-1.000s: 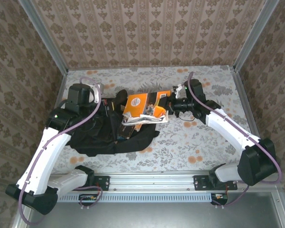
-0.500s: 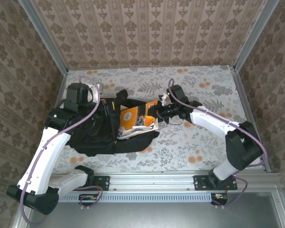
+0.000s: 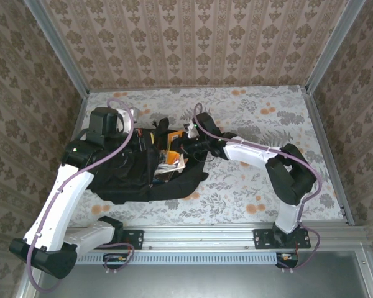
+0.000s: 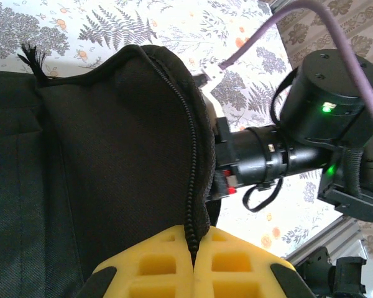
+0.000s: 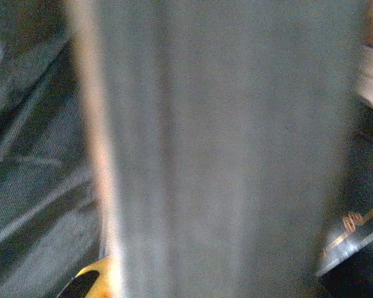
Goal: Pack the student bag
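The student bag (image 3: pixel 127 180) lies black and soft on the left of the table. My left gripper (image 3: pixel 140 139) is shut on its zipper edge, lifting the flap; the left wrist view shows my yellow fingers (image 4: pixel 155 267) clamped on the zipper of the bag (image 4: pixel 112 155). My right gripper (image 3: pixel 180 147) reaches into the bag's mouth, shut on an orange book with loose papers (image 3: pixel 172 158) that sits mostly inside. In the right wrist view a blurred grey flat surface (image 5: pixel 224 155) covers the jaws, with one yellow finger (image 5: pixel 93 279) at the bottom left.
A floral cloth covers the table (image 3: pixel 267 118), with open room to the right of the bag. Metal frame posts (image 3: pixel 326 43) and patterned walls close in the back and sides. A rail (image 3: pixel 199 234) runs along the near edge by the arm bases.
My right arm has swung left, carrying the orange book and papers from over the bag's right end deep into its opening. The left gripper has kept its hold on the zipper edge.
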`<move>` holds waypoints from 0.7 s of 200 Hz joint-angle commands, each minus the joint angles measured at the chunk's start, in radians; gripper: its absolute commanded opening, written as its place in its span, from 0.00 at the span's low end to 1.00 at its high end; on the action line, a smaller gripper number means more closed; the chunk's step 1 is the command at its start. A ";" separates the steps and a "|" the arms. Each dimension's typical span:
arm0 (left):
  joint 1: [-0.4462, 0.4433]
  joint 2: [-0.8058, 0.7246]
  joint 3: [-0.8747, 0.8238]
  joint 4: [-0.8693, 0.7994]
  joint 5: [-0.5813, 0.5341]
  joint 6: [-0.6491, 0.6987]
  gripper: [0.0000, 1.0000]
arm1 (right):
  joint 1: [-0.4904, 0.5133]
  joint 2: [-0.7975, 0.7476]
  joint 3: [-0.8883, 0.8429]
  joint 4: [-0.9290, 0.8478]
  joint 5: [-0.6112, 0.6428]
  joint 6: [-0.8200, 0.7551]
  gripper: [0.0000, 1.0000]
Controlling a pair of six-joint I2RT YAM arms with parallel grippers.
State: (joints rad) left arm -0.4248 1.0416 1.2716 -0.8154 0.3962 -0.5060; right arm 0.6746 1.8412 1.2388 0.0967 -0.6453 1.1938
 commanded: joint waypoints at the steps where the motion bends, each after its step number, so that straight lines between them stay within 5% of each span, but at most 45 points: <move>1: -0.008 -0.015 0.002 0.085 0.033 -0.025 0.00 | 0.031 0.071 0.090 0.080 0.105 0.050 0.19; 32: -0.009 -0.025 -0.008 0.088 0.022 -0.024 0.00 | 0.070 0.163 0.207 0.014 0.116 0.032 0.44; 63: -0.010 -0.031 -0.026 0.097 0.022 -0.033 0.00 | 0.046 0.072 0.154 -0.088 0.229 -0.070 0.65; 140: -0.026 -0.040 -0.107 0.149 0.015 -0.050 0.00 | -0.065 -0.148 0.049 -0.377 0.356 -0.352 0.78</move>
State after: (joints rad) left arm -0.4389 1.0294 1.1862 -0.7395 0.3969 -0.5331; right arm 0.6258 1.7702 1.3170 -0.1478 -0.3862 0.9798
